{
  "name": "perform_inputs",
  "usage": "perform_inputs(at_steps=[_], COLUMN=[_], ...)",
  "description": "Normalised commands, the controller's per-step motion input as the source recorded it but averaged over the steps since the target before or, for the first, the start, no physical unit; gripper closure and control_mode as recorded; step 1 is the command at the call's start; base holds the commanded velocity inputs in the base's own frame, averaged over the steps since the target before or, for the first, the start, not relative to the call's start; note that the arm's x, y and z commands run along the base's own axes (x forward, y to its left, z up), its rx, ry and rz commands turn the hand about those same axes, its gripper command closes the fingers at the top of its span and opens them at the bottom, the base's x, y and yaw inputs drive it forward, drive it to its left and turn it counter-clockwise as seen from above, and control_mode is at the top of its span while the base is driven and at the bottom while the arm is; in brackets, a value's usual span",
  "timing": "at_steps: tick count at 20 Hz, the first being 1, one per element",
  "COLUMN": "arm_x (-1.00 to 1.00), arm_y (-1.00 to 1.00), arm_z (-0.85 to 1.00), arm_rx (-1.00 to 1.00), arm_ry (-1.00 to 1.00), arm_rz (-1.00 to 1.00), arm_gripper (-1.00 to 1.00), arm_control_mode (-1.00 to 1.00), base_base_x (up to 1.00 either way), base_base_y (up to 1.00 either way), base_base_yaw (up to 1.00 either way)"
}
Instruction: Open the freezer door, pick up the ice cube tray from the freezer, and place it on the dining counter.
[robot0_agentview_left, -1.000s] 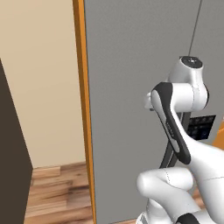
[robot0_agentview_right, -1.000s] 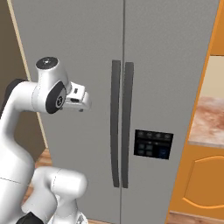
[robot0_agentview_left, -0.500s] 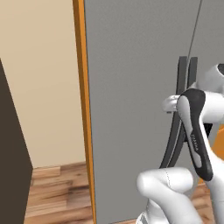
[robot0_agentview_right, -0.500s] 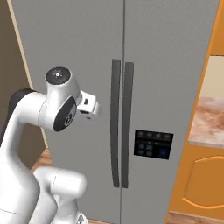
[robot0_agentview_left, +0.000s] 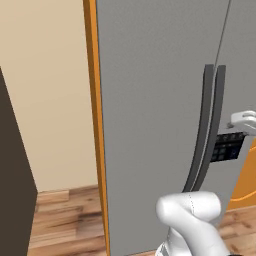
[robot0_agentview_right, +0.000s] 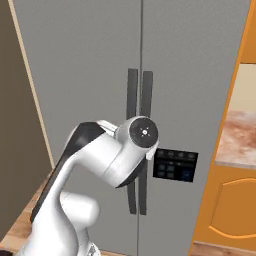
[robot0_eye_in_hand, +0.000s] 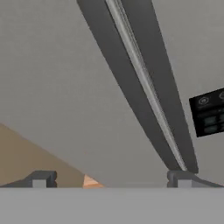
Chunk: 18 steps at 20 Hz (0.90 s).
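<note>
left base: tall matte grey 2-door freezer (robot0_agentview_left: 160, 100) shut, 2 long dark curved vertical handles (robot0_agentview_left: 209, 130) at the door seam, orange side panel (robot0_agentview_left: 95, 125) on its left | right base: freezer fills the middle, black control panel (robot0_agentview_right: 175, 165) on its right door, white arm in front | hand: claw (robot0_eye_in_hand: 111, 179) spread wide, holding nothing, tips near the handles' lower end

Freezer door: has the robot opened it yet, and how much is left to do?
Nothing is done: both freezer doors are shut. The open end effector is near the dark handles, gripping nothing. Left: open the door, take the tray, carry it to the counter.
</note>
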Motion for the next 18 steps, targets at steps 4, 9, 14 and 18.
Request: perform_inputs(at_steps=[4,9,14,18], arm_x=[0.28,0.72,0.98,0.63], arm_y=[-1.00,-0.56,-0.01,0.09], arm_z=[0.00,-0.07,-0.35,-0.51], arm_rx=[0.36,0.23,0.07,0.00], arm_ry=[0.00,0.04,0.01,-0.01], arm_rz=[0.00,0.00,0.05,0.10], arm_gripper=[-1.00,-1.00,-1.00,-1.00], arm_control_mode=[-1.00,-1.00,-1.00,-1.00], base_base_x=[0.00,0.00,0.00,0.00], base_base_y=[0.00,0.00,0.00,0.00], base_base_yaw=[0.00,0.00,0.00,0.00])
